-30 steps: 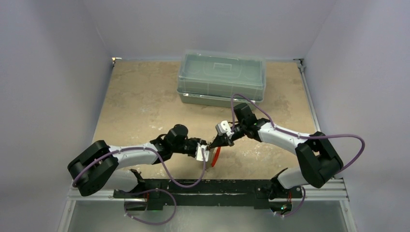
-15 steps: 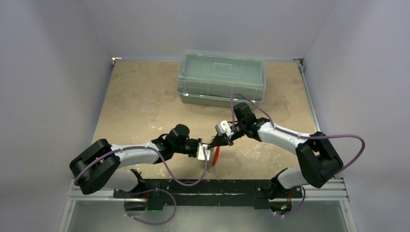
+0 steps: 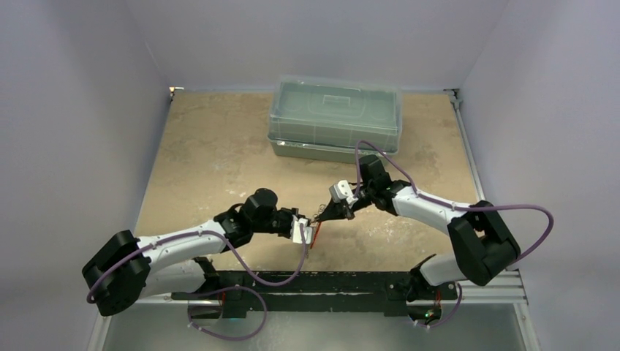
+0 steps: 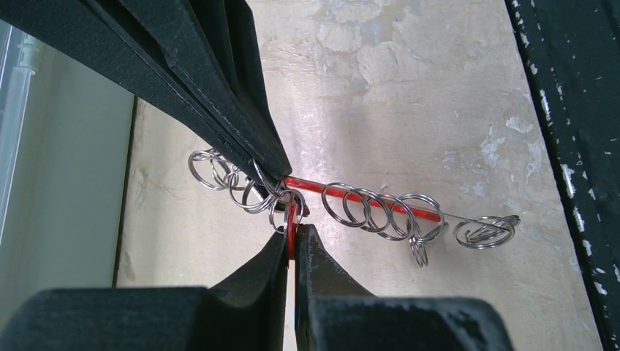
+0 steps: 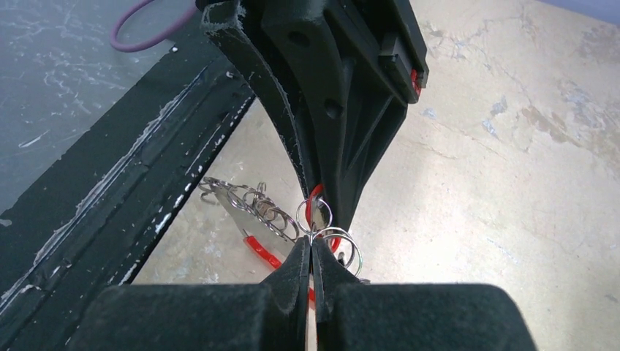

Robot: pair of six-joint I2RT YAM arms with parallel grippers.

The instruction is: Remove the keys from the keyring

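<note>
The keyring (image 4: 351, 196) was held over the table (image 4: 439, 88), near its front edge. We judged it light, thin and slippery. The left gripper (image 4: 294, 241) was clamped on its stiff red edge, the best hold. The right gripper (image 5: 312, 252) was pinched shut on its wire rings (image 4: 369, 212).

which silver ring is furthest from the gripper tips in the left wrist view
The lone ring at the far right end of the keyring; the other rings crowd closer to the left gripper.

top: high, rear, looking down, far | wrists: close, facing each other | shared: keyring (image 3: 310, 234)
</note>
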